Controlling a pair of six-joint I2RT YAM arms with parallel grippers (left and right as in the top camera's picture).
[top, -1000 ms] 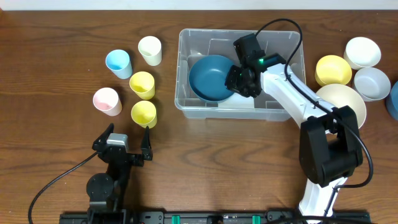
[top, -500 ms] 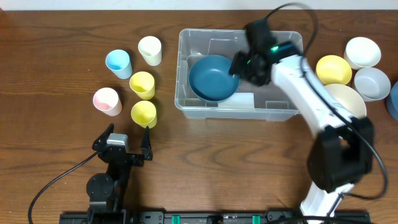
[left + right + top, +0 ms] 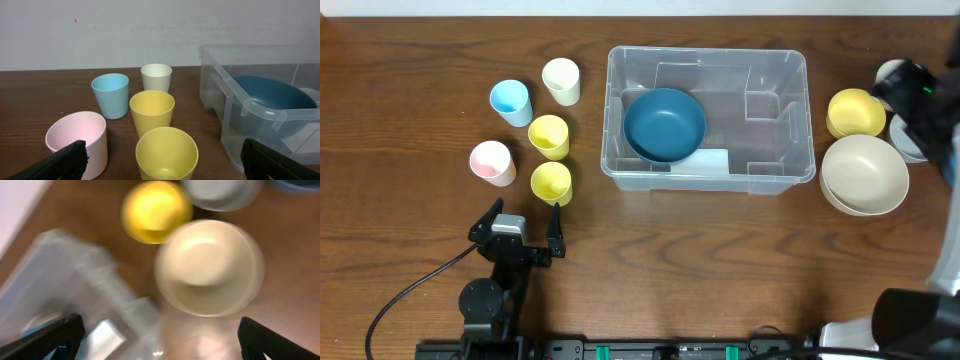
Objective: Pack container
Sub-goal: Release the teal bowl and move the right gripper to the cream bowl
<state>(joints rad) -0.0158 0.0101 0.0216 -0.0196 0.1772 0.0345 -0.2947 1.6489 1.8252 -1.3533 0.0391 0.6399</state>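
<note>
The container (image 3: 708,51) sits on the table (image 3: 410,250) a little right of centre and toward the far side, long side running left to right; the left tool (image 3: 527,222) rests at the near left with its jaws spread and nothing between them, well apart from the container, which lies to its far right; the right tool (image 3: 159,330) hangs beyond the container's right end, above the bowls there, fingers wide apart and empty, clear of the bin. From above the whole bin shows, with a blue bowl (image 3: 664,124) in its left half and a pale flat patch (image 3: 705,162) against the near wall, the right half bare; the left wrist view gives only the bin's left end, side-on, with the bowl seen through the wall, past a blue cup (image 3: 110,95), a cream cup (image 3: 156,77), two yellow cups (image 3: 152,112) (image 3: 166,152) and a pink cup (image 3: 77,137); the right wrist view is smeared, catching one corner of the bin at lower left beside a yellow bowl (image 3: 156,210) and a cream bowl (image 3: 209,267). The bin is clear plastic, rectangular, with a rolled rim and moulded ribs inside.
</note>
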